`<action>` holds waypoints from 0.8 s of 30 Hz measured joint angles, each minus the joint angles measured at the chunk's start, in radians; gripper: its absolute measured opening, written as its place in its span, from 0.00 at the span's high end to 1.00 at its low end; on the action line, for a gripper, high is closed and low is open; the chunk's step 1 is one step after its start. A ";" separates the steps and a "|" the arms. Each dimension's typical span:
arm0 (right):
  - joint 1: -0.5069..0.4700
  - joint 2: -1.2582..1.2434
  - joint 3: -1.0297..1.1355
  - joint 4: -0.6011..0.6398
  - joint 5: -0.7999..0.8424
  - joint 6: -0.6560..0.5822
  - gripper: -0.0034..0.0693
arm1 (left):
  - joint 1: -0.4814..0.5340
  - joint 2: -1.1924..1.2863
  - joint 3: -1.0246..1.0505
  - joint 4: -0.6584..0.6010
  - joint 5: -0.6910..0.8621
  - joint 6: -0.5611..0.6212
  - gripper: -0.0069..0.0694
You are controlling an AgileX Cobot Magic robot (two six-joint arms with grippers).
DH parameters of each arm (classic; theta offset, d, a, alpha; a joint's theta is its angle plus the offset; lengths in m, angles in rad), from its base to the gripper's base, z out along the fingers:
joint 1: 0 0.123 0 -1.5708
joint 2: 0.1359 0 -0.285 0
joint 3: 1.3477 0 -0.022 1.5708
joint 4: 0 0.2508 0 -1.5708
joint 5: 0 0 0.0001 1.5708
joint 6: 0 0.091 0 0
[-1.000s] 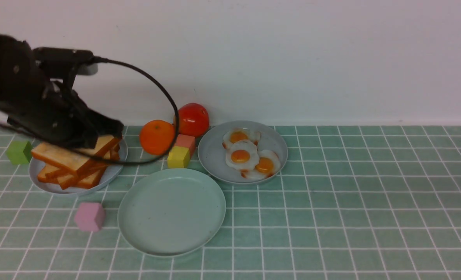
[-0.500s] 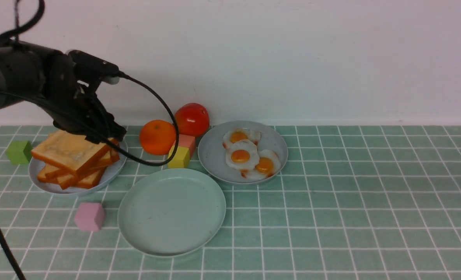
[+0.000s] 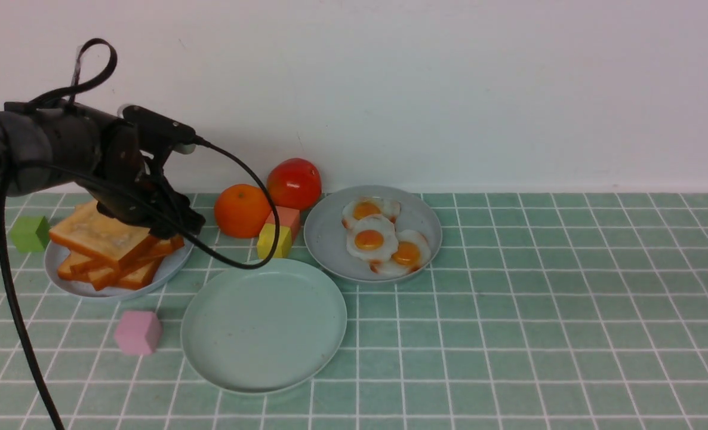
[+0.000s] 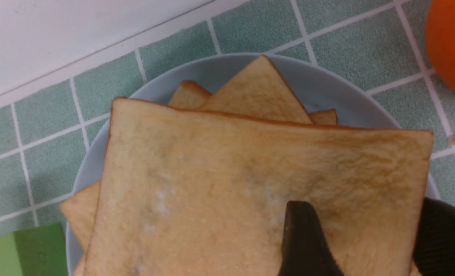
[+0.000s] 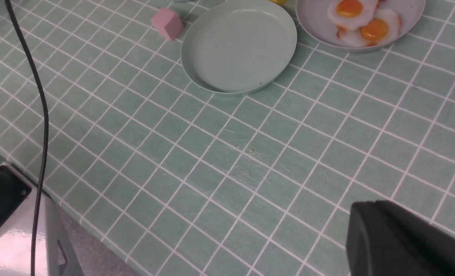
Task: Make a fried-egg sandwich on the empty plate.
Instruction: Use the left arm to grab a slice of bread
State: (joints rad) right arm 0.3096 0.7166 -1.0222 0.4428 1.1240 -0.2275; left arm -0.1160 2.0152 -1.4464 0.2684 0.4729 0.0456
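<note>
Found the empty plate (image 3: pixel 263 325) lying flat on the green tiled table (image 3: pixel 509 334), front and left of centre. Logged a pink cube (image 3: pixel 138 332) near its left rim, not touching. Noted a yellow block (image 3: pixel 274 241) near the far rim, with a salmon block (image 3: pixel 286 217) touching behind it. Behind those, recorded an orange (image 3: pixel 242 210) and a tomato (image 3: pixel 295 183) side by side near the wall. To the right rear, just beside the empty plate, marked a grey-blue plate (image 3: pixel 329 242) carrying three fried eggs (image 3: pixel 369 239), overlapping one another. To the left rear, marked a second grey-blue plate (image 3: pixel 174 264) holding a loose pile of toast (image 3: pixel 118 275), top slice (image 3: pixel 100 233) tilted, higher at its right end. Spotted a green cube (image 3: pixel 30 233) just left of that plate. Left gripper (image 3: pixel 178 224) at the right end of the top slice: per left wrist view, one finger (image 4: pixel 304 237) resting on the slice's upper face, the other at its edge, slice edge lying between. Cannot tell whether clamped on the slice or merely straddling it. Black cable (image 3: pixel 252 167) looping from the left arm above the orange. Saw of the right gripper (image 5: pixel 404 241) only a dark part in its own wrist view, over bare tiles well apart from the plates; clenched.
</note>
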 joint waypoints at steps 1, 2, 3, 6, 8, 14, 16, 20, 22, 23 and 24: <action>0.000 0.000 0.000 0.000 0.000 0.000 0.94 | 0.000 0.000 0.000 0.000 0.001 0.000 0.42; 0.000 0.000 0.000 0.000 0.000 0.000 0.94 | 0.000 0.000 -0.001 0.000 0.003 -0.002 0.44; 0.000 0.000 0.000 0.000 0.000 0.000 0.94 | 0.000 0.000 -0.001 0.000 0.003 -0.002 0.45; 0.000 0.000 0.000 0.001 0.001 0.000 0.94 | -0.001 0.000 -0.004 0.001 0.018 -0.002 0.58; 0.000 0.000 0.000 0.001 0.001 0.000 0.94 | -0.003 -0.003 -0.006 0.001 0.027 -0.002 0.60; 0.000 0.000 0.000 0.002 0.001 -0.001 0.94 | -0.004 -0.074 0.001 0.001 0.073 -0.002 0.64; 0.000 0.000 0.000 0.003 0.001 -0.002 0.94 | -0.004 -0.117 0.001 0.001 0.080 -0.002 0.69; 0.000 0.000 0.000 0.003 0.001 -0.010 0.93 | -0.004 -0.195 0.001 0.000 0.084 -0.002 0.74; 0.000 0.000 0.000 0.003 0.001 -0.021 0.93 | -0.004 -0.212 0.001 -0.002 0.084 -0.002 0.74; 0.000 0.000 0.000 0.003 0.003 -0.027 0.93 | -0.004 -0.213 0.001 -0.003 0.086 -0.002 0.74; 0.000 0.000 0.000 0.003 0.006 -0.030 0.93 | -0.004 -0.212 0.001 -0.003 0.088 -0.002 0.74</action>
State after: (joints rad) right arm 0.3096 0.7166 -1.0222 0.4454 1.1299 -0.2577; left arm -0.1203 1.8030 -1.4456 0.2654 0.5613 0.0431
